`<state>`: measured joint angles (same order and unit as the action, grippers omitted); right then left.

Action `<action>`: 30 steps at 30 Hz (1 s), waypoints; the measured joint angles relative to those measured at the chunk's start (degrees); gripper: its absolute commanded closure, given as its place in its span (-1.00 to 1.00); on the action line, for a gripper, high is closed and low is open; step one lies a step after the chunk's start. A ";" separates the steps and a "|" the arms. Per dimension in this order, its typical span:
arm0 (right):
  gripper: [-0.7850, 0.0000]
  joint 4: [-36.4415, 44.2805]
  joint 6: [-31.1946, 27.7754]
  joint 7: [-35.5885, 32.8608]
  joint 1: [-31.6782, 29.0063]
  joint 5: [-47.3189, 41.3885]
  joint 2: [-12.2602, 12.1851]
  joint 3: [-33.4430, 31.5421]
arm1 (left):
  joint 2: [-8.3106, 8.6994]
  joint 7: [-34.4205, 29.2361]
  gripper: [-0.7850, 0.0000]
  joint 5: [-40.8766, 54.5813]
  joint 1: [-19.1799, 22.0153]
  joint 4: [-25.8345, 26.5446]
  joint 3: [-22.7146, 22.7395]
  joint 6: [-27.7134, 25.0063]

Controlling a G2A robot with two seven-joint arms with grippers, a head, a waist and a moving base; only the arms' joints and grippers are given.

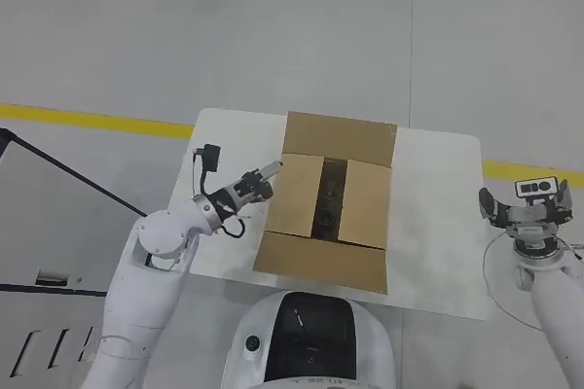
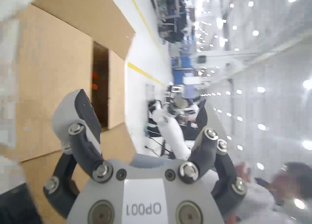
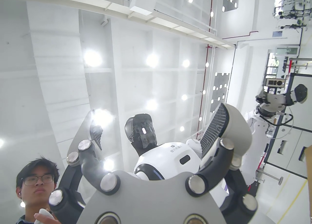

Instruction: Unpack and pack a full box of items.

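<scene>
Fingers [image 2: 85, 113] of the left gripper [image 1: 266, 180] are spread apart and empty, just beside the cardboard box [image 1: 297, 199], which sits mid-counter [image 1: 438, 243] with its inner flaps parted. The right gripper [image 1: 526, 201] also has its fingers apart, beyond the counter's edge.

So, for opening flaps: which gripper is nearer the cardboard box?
Left. The left gripper is beside the cardboard box; the right gripper is apart, past the table edge.

Grey floor [image 1: 127, 49], yellow stripe [image 1: 78, 119] across; white table [image 1: 438, 224]; high white ceiling [image 3: 61, 76], round lamps [image 3: 152, 60] lit.
</scene>
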<state>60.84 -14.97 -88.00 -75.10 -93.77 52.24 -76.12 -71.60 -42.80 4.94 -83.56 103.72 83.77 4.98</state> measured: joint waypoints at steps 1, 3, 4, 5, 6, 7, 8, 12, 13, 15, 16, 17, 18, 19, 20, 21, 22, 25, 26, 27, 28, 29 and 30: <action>-1.00 -0.02 -0.10 0.00 0.06 0.21 0.02 0.06 | 0.01 0.58 -1.00 1.50 -0.11 0.02 0.00 -0.11; -1.00 0.01 -0.14 0.00 0.02 0.15 -0.01 0.02 | 0.01 1.27 -1.00 -0.48 -0.21 0.05 0.00 -0.17; -1.00 0.02 -0.14 0.00 0.02 0.13 -0.02 0.00 | 0.01 1.29 -1.00 -2.31 -0.21 0.05 0.00 -0.17; -1.00 0.02 -0.14 0.00 0.01 0.11 -0.02 0.00 | 0.01 1.28 -1.00 -3.63 -0.21 0.05 0.00 -0.17; -1.00 0.02 -0.14 0.00 0.01 0.11 -0.02 0.00 | -0.01 1.28 -1.00 -4.27 -0.22 0.03 0.03 -0.16; -1.00 0.02 -0.13 0.00 0.01 0.11 -0.02 0.00 | -0.10 1.54 -1.00 -3.98 -0.28 -0.21 0.36 -0.10; -1.00 0.02 -0.13 0.00 0.01 0.11 -0.02 0.00 | -0.16 1.90 -1.00 -2.81 -0.19 -0.64 1.10 0.05; -1.00 0.02 -0.13 0.00 0.01 0.11 -0.02 0.00 | -0.19 -3.19 -1.00 5.68 4.46 -2.87 -0.50 -2.91; -1.00 0.02 -0.13 0.00 0.01 0.11 -0.02 0.00 | -0.35 -4.32 -1.00 6.24 5.85 -4.17 -2.23 -4.00; -1.00 0.02 -0.13 0.00 0.01 0.11 -0.02 0.00 | -0.69 -5.33 -1.00 5.51 8.46 -7.09 -5.78 -6.47; -1.00 0.02 -0.13 0.00 0.01 0.11 -0.02 0.00 | -0.96 -5.38 -1.00 4.05 10.19 -8.84 -8.33 -8.03; -1.00 0.02 -0.13 0.00 0.01 0.11 -0.02 0.00 | -1.24 -5.37 -1.00 3.30 11.52 -9.95 -10.35 -9.10; -1.00 0.02 -0.13 0.00 0.01 0.11 -0.02 0.00 | -1.57 -5.10 -1.00 3.33 12.90 -10.94 -12.32 -9.98; -1.00 0.02 -0.13 0.00 0.01 0.11 -0.02 0.00 | -2.09 -4.64 -1.00 4.31 14.85 -12.21 -14.86 -10.89; -1.00 0.02 -0.13 0.00 0.01 0.11 -0.02 0.00 | -2.53 -4.39 -1.00 5.34 16.48 -13.31 -16.74 -11.49; -1.00 0.02 -0.13 0.00 0.01 0.11 -0.02 0.00 | -2.97 -4.26 -1.00 6.48 18.17 -14.76 -18.52 -12.03; -1.00 0.02 -0.13 0.00 0.01 0.11 -0.02 0.00 | -3.32 -4.21 -1.00 7.67 20.02 -16.90 -20.37 -12.36; -1.00 0.02 -0.13 0.00 0.01 0.11 -0.01 0.00 | -3.36 -4.23 -1.00 7.70 20.09 -17.17 -20.57 -12.37; -1.00 0.02 -0.13 0.00 0.01 0.11 -0.02 0.00 | -3.34 -4.23 -1.00 7.65 19.94 -16.89 -20.46 -12.35; -1.00 0.02 -0.13 0.00 0.01 0.11 -0.02 0.00 | -3.34 -4.24 -1.00 7.62 19.88 -16.77 -20.42 -12.34; -1.00 0.02 -0.13 0.00 0.01 0.11 -0.02 0.00 | -3.34 -4.24 -1.00 7.62 19.88 -16.77 -20.42 -12.34; -1.00 0.02 -0.13 0.00 0.01 0.11 -0.02 0.00 | -3.34 -4.24 -1.00 7.63 19.88 -16.77 -20.42 -12.34; -1.00 0.02 -0.13 0.00 0.01 0.11 -0.02 0.00 | -3.34 -4.18 -1.00 7.78 19.77 -16.78 -20.43 -12.36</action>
<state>60.86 -15.10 -88.00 -75.09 -93.66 52.23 -76.12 -74.94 -46.98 12.72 -63.79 86.94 63.34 -7.38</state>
